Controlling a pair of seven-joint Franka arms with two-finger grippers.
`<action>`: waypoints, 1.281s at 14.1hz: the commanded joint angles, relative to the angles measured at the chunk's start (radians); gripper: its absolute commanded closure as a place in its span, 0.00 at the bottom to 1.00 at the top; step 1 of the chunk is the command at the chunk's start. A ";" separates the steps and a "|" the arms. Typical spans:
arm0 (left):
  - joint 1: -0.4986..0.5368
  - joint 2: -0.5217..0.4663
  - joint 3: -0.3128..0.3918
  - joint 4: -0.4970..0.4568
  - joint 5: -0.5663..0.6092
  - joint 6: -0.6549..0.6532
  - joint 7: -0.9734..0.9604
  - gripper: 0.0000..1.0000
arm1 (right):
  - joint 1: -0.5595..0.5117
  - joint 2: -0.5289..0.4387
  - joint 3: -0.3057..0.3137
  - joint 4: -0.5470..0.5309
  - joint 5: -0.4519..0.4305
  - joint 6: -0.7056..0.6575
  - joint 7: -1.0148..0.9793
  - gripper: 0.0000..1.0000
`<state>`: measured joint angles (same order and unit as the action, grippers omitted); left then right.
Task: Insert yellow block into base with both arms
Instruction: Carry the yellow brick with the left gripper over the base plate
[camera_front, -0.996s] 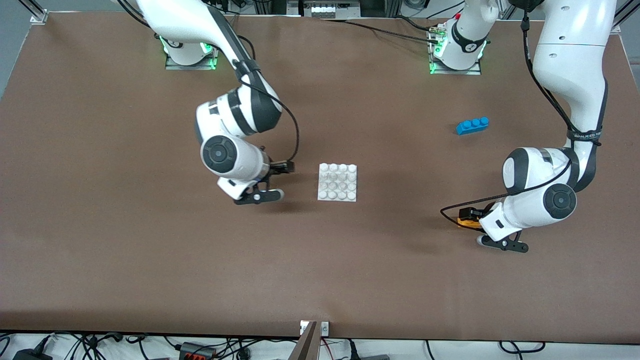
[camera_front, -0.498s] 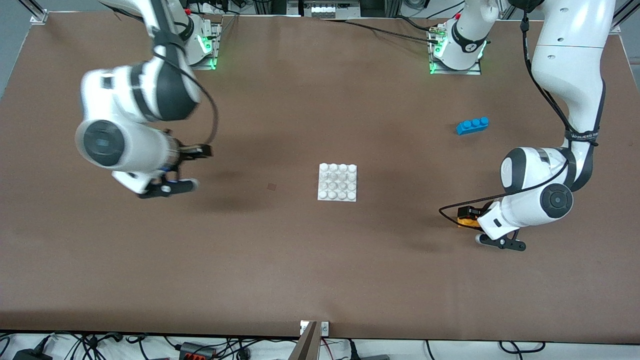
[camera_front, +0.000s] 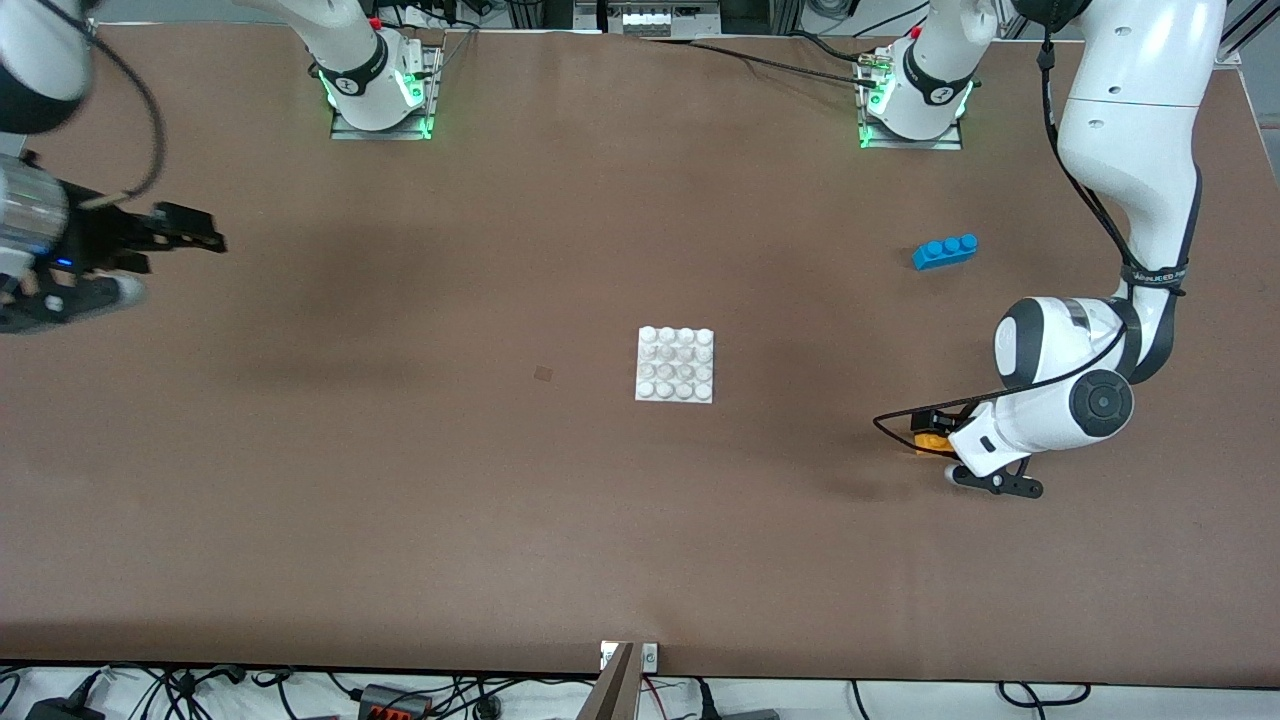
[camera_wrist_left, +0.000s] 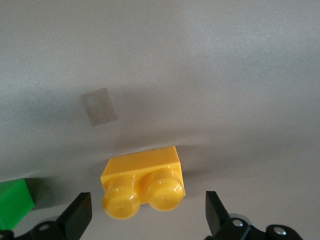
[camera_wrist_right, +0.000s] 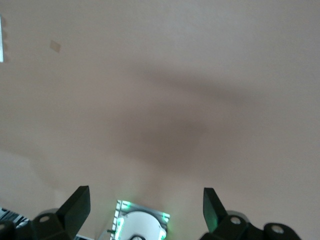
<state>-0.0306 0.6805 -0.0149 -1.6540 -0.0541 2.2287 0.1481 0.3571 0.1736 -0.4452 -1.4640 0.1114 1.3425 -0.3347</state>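
Block: the yellow block (camera_wrist_left: 143, 183) sits on the table between the spread fingers of the left gripper (camera_wrist_left: 145, 217), not touched yet.
Green brick: a green brick (camera_wrist_left: 14, 202) lies just outside one finger; that finger could bump it.
Slip: a crooked squeeze could spin the block away.
Base: the base (camera_front: 676, 364) is well apart.
Right gripper: the right gripper (camera_wrist_right: 146, 210) swings up and away, fingers apart.

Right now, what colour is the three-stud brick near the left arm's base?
Blue: the three-stud brick shows best in the front view.
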 joint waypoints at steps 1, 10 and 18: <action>-0.002 0.001 0.004 -0.012 -0.003 0.022 -0.005 0.00 | -0.284 -0.086 0.347 -0.065 -0.116 -0.005 0.006 0.00; -0.003 0.025 0.004 -0.010 -0.003 0.065 -0.062 0.03 | -0.448 -0.204 0.465 -0.251 -0.113 0.309 0.071 0.00; -0.006 0.025 0.003 -0.003 -0.004 0.063 -0.064 0.45 | -0.400 -0.244 0.464 -0.231 -0.118 0.237 0.396 0.00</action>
<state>-0.0312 0.7131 -0.0145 -1.6559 -0.0542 2.2863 0.0906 -0.0539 -0.0562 0.0154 -1.6873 -0.0013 1.5899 0.0136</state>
